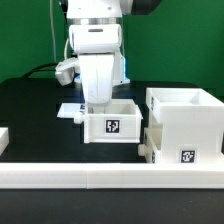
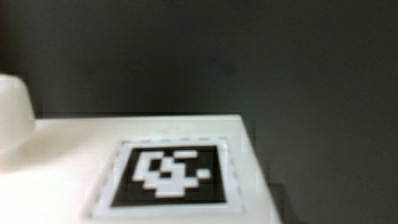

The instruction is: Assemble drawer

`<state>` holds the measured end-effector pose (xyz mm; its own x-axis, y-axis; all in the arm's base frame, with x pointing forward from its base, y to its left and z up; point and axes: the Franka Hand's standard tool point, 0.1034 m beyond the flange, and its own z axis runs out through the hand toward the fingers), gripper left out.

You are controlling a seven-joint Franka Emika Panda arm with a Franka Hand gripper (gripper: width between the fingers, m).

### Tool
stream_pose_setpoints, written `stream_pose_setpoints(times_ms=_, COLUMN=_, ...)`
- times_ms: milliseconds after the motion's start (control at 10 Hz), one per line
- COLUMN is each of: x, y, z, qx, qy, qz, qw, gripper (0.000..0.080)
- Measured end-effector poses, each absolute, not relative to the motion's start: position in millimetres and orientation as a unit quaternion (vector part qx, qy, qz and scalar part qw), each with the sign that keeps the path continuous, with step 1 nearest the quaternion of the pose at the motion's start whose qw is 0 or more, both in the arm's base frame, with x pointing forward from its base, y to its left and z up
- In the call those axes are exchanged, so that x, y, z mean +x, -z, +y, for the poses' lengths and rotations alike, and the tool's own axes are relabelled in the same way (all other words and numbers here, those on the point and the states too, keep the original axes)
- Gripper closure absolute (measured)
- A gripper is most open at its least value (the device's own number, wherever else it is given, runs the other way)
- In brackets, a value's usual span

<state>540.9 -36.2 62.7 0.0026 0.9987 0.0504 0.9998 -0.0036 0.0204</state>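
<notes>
The large cube-shaped white housing (image 1: pixel 185 125) stands open-topped at the exterior view's right, with a tag low on its front. A smaller white tray (image 1: pixel 112 124) with a tag on its front wall is held up by my gripper at the middle, close beside the housing. My gripper (image 1: pixel 97 103) hangs straight down at the tray's rear left corner. Its fingertips are hidden by the hand and the tray wall. The wrist view shows no fingers, only a white surface with a black-and-white tag (image 2: pixel 173 172) and a rounded white edge (image 2: pixel 15 120). I cannot tell which part that is.
A long white rail-like border (image 1: pixel 110 178) runs across the front of the black table. A small flat white marker board (image 1: pixel 69 108) lies behind the tray at the exterior view's left. Another white piece (image 1: pixel 3 138) shows at the left edge.
</notes>
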Motion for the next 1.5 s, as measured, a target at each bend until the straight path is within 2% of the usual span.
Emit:
stream_pose_setpoints(times_ms=500, x=553, y=-63.4, z=-22, qx=-0.706, qy=0.027, qz=-0.707, qw=0.013, gripper=0.0757)
stream_pose_setpoints(times_ms=1000, x=547, y=-53.7, z=-12, qx=-0.704, qy=0.024, qz=-0.71, qw=0.021, gripper=0.0757)
stream_pose_setpoints(times_ms=1500, x=547, y=-53.9, z=-3, qx=-0.698, qy=0.024, qz=-0.716, qw=0.022, gripper=0.0757)
